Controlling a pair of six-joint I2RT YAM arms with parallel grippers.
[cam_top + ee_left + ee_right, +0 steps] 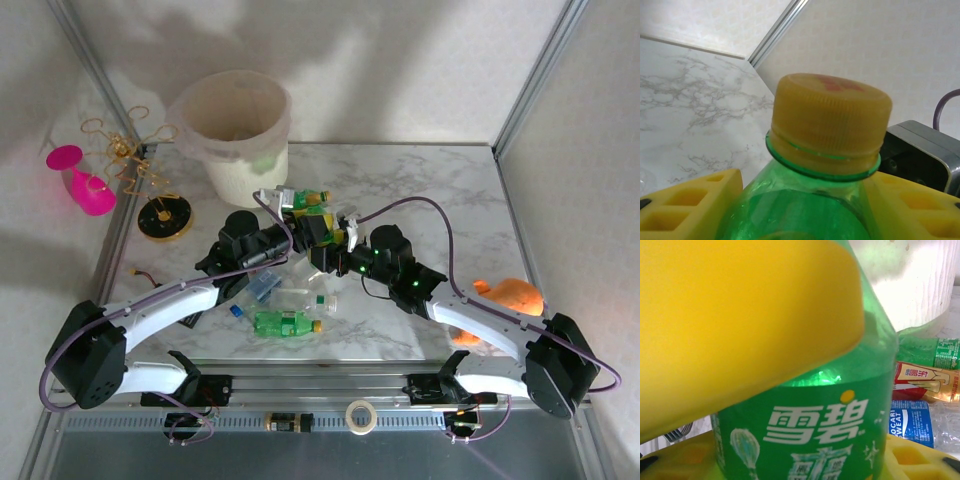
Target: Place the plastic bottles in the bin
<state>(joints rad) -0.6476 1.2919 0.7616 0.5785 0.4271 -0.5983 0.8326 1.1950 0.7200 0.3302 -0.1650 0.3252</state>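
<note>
Left wrist view showed the left gripper (802,205) with its two yellow, cut-out fingers (690,200) closed against either shoulder of a green plastic bottle (800,220), just below its ridged yellow-orange screw cap (830,120). A dark grey housing (920,150) sat just behind one finger, and the white marble-patterned table (690,100) lay beyond. From the right wrist, the right gripper (800,462) was clamped on what looked like the same green plastic bottle. Its yellow fingers (920,455) stood at either side of the white-lettered label, while a large blurred yellow shape (740,315) covered the bottle's upper part. Behind it lay more crushed plastic bottles: a clear one with a blue label (912,422), one with a red and cream label (925,380) and a green one (940,350). All were near the ribbed wall of the large cream-white round bin (910,280). From the top external camera, the two grippers met over the middle of the table, with the held bottle between them, in front of the bin and outside it. Whether it rested on the table could not be told. Nearer the arm bases lay another green bottle (285,323) and clear bottles (300,298). A pink wine glass (85,185) and a gold wire stand on a black round base (165,217) stood left of the bin. A round orange object (510,295) lay at the right.
</note>
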